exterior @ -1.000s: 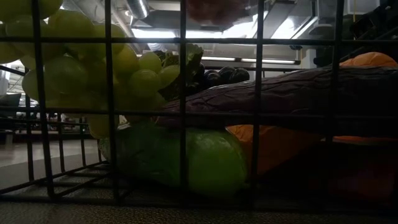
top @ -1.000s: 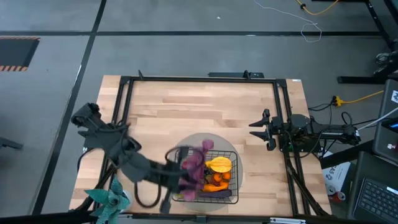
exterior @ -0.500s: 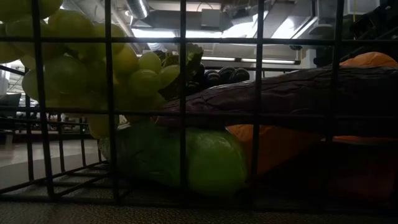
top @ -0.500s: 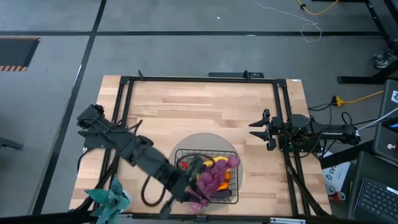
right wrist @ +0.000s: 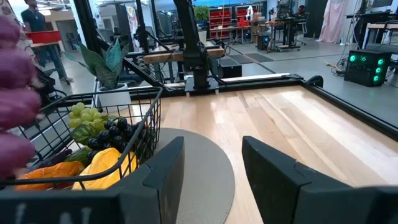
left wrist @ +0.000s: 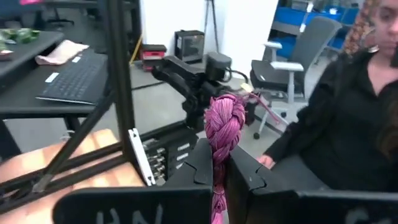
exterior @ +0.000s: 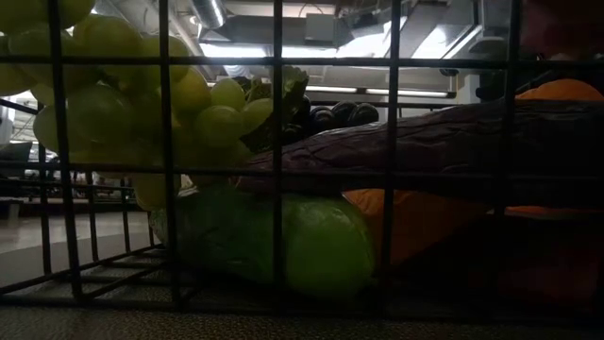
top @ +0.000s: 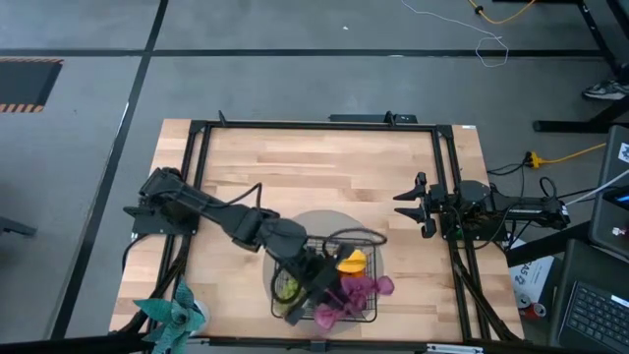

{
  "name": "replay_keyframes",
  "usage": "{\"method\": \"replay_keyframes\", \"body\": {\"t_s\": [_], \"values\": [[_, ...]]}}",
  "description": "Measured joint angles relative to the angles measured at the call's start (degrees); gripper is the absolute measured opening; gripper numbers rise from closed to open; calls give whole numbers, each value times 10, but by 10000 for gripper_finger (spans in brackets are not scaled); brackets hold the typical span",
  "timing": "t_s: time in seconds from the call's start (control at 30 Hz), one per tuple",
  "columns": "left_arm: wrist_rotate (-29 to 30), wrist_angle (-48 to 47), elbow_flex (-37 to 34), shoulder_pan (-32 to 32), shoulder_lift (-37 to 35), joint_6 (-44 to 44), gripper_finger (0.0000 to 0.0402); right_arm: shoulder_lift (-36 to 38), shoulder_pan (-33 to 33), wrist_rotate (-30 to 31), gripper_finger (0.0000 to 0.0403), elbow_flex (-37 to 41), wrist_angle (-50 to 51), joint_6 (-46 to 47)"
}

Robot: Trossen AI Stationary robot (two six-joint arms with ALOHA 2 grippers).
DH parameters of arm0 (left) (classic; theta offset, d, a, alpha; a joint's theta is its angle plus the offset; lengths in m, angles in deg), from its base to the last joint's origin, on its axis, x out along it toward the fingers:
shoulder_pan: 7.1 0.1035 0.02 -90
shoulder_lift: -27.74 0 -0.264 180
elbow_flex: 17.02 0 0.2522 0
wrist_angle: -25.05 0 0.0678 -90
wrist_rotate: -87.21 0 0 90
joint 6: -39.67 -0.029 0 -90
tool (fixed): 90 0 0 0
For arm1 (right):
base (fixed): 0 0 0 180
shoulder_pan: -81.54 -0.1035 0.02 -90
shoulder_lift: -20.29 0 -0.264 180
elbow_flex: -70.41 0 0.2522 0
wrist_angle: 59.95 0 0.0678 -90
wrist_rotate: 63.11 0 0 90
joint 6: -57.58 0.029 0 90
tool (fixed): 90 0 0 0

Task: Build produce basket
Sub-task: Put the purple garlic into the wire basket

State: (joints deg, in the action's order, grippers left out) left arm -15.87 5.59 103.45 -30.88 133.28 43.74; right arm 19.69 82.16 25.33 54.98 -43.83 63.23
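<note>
The basket (top: 364, 313) is black open wire mesh, square with rounded corners, sitting on a round grey mat (top: 324, 221) at lower centre of the tabletop (top: 314, 167). Inside lie green grapes (exterior: 142, 104), dark grapes (right wrist: 112, 134), a cucumber (exterior: 274, 241), an eggplant (exterior: 425, 142) and a ridged yellow fruit or vegetable. The left claw (top: 324, 295) is clamped on a braided string of purple onions over the basket. The right claw (top: 413, 205), fingers apart, waits at the right edge.

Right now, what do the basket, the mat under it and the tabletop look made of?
Basket: thin black metal wire, judging by its open welded-looking grid. Mat: round, grey, matte, possibly felt or rubber; unclear. Tabletop: pale wood planks with visible grain, smooth finish.
</note>
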Motion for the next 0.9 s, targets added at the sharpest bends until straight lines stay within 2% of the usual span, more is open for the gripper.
{"method": "replay_keyframes", "body": {"t_s": [0.3, 0.5, 0.63, 0.9], "values": [[23, -64, 1, 4, -3, 77, 2, 0, 0, 0, 165, 0, 0, 0], [85, -138, 1, 3, 2, 127, 7, 0, 0, 0, 165, 0, 0, 0], [93, -183, 1, 5, 2, 152, 20, 0, 0, 0, 165, 0, 0, 0], [94, -200, 1, 5, 2, 201, 58, 0, 0, 0, 165, 0, 0, 0]]}}
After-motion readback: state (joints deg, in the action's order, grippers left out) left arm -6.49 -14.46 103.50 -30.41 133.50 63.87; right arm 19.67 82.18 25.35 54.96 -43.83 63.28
